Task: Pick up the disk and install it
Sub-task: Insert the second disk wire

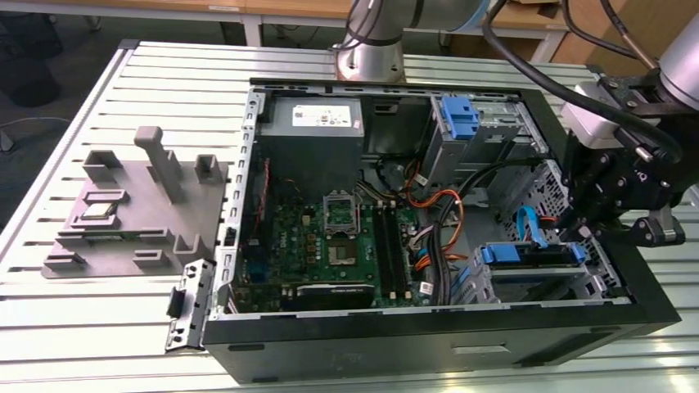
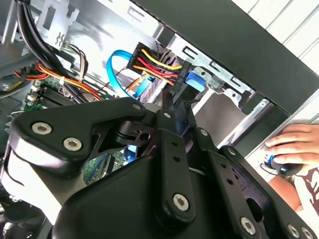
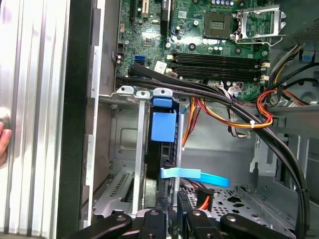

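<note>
Now black metal fingers [image 3: 172, 211] hover just above the flat blue-framed disk [image 3: 163, 127], edge-on in a perforated steel bay [image 3: 119, 149].

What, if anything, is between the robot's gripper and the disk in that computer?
In the first wrist view, a flat blue cable crosses just ahead of the gripper, between it and the disk's blue carrier tab. Whether it touches either is unclear.

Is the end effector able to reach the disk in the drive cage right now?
Probably yes: the end effector sits right at the disk, its blue carrier exposed, with only a blue cable nearby.
</note>
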Tool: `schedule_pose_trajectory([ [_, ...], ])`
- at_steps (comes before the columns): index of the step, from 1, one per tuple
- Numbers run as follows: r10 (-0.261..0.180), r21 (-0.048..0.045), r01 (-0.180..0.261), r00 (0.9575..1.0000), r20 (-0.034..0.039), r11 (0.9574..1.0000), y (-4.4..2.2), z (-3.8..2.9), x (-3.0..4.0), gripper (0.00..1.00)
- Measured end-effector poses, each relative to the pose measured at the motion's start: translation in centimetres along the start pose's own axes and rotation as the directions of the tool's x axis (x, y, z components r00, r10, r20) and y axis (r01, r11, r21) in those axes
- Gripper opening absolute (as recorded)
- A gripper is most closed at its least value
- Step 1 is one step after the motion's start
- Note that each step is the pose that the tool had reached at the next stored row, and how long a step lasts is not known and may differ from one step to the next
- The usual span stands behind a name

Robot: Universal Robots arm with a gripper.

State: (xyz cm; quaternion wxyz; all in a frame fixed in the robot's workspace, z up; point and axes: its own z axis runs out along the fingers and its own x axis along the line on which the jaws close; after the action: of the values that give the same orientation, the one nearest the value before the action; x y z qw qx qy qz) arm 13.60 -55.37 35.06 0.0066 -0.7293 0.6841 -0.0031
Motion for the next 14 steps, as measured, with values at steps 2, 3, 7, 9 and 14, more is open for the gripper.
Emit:
schedule_pose_trajectory([
  [2, 0.000, 0.0001, 0.000, 1.0000, 0.0008, 1.0000, -0.04, 0.02, -0.26, 0.24],
  [3, 0.000, 0.0000, 0.000, 1.0000, 0.0009, 1.0000, -0.06, 0.03, -0.38, 0.24],
  [7, 0.000, -0.0019, 0.000, 1.0000, 0.0008, 1.0000, -0.48, 0.04, -0.53, 0.24],
  [9, 0.000, -0.0050, 0.000, 1.0000, 0.0011, 1.0000, -0.83, 0.05, -0.52, 0.24],
  [14, 0.000, -0.0124, 0.000, 1.0000, 0.0015, 0.9999, -1.64, 0.06, -0.46, 0.24],
])
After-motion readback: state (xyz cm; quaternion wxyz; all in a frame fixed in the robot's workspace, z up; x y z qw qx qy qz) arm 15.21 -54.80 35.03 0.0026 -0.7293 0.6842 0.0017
